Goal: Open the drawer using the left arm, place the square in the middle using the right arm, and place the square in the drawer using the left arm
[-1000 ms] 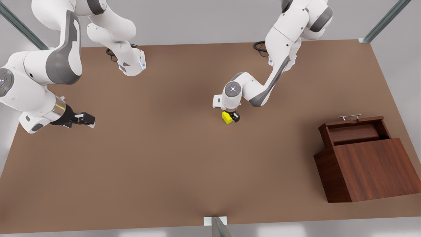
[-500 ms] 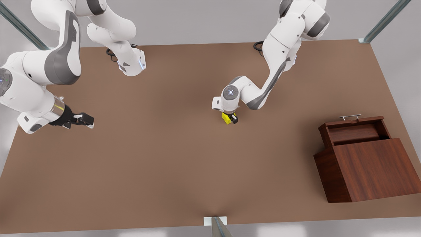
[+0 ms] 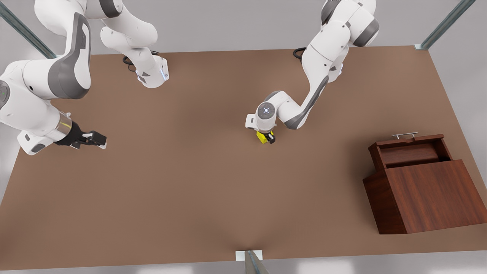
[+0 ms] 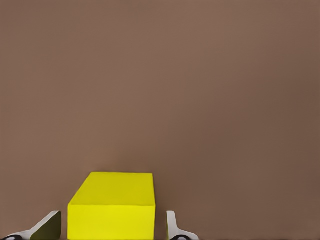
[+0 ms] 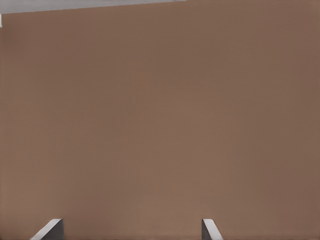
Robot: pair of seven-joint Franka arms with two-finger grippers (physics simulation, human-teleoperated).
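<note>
since a second ago left claw (image 3: 267, 136) has sunk lower over the square (image 3: 261, 137) | fingers (image 4: 172, 226) straddle it, gaps either side, not yet clamped, cube on mid tabletop (image 3: 198, 182) | drawer (image 3: 409, 152) open to receive | right claw (image 3: 95, 139) spread, empty, waiting

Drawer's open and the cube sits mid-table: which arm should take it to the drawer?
Left. Its pincer already straddles the cube, and it is nearer the open drawer. The right pincer waits open, far off.
</note>
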